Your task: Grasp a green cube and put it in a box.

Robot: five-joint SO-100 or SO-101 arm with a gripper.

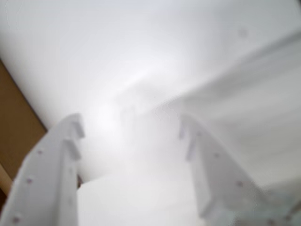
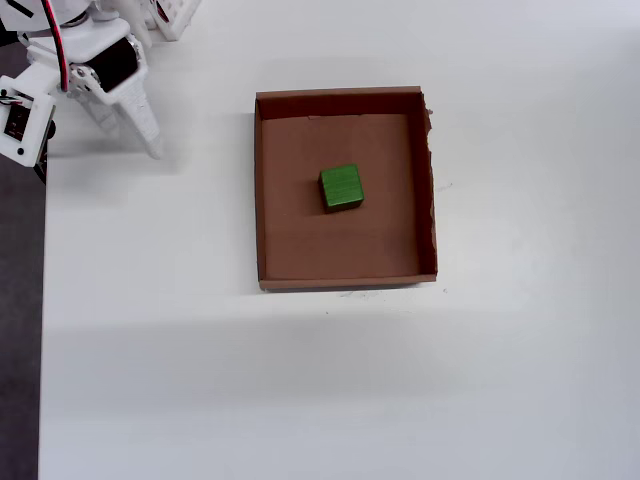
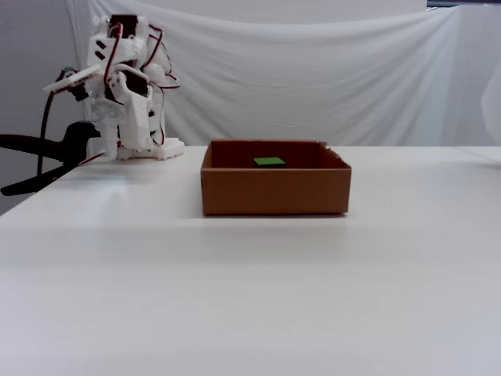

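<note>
The green cube [image 2: 341,187] lies inside the box [image 2: 345,275], a little above its middle in the overhead view. In the fixed view only the cube's top [image 3: 270,162] shows over the box's front wall [image 3: 274,192]. The arm is folded up at the table's far left corner, well away from the box. My gripper [image 2: 150,145] points down at the bare table there. In the wrist view my gripper [image 1: 130,129] has its fingers apart with nothing between them. The box's brown side, but not the cube, shows at the left edge of that blurred view.
The arm's white base shows at the top edge. A black clamp [image 3: 47,153] holds the table's left edge by the arm's base. The table's left edge [image 2: 44,300] runs close to the arm. White cloth [image 3: 313,78] hangs behind.
</note>
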